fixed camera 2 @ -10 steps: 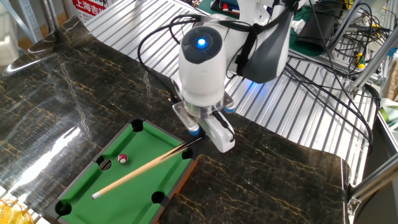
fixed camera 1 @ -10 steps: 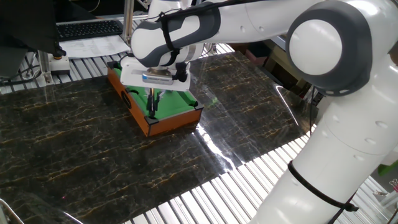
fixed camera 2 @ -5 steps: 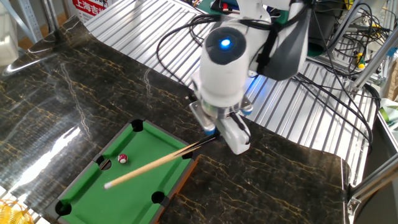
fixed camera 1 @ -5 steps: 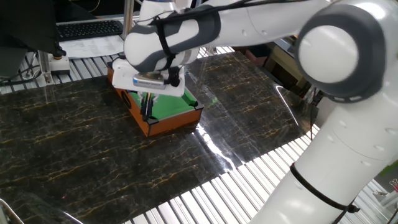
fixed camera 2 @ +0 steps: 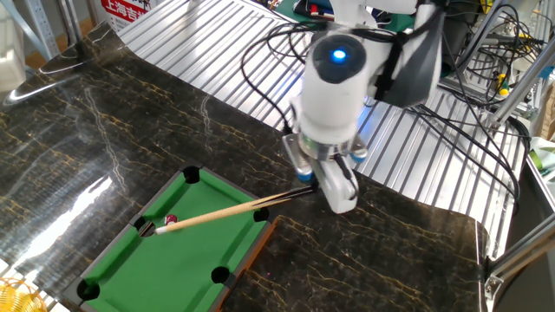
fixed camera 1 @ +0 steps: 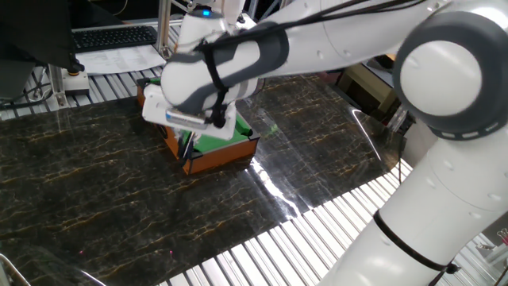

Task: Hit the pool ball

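Note:
The miniature pool table (fixed camera 2: pixel 253 253) with green felt and a brown rim stands on the dark marble top. The tiny red pool ball (fixed camera 2: pixel 171 220) lies near a side pocket on the far rail. My gripper (fixed camera 2: pixel 309 187) is shut on the dark end of the thin tan cue stick (fixed camera 2: pixel 217 212), just past the table's right end. The cue lies across the felt and its tip is at the ball. In the one fixed view my gripper (fixed camera 1: pixel 187 148) hangs over the table's near end and hides most of the felt (fixed camera 1: pixel 220 140); the ball is hidden there.
A keyboard (fixed camera 1: pixel 111 36) and papers lie behind the pool table. Ribbed metal panels (fixed camera 2: pixel 217 35) border the marble top. Cables (fixed camera 2: pixel 468 113) hang behind the arm. The arm's large white links (fixed camera 1: pixel 444 159) fill the right side.
My gripper has moved back from the table's end and swung the cue. The cue's tip has swept across the felt from the near side up to the ball.

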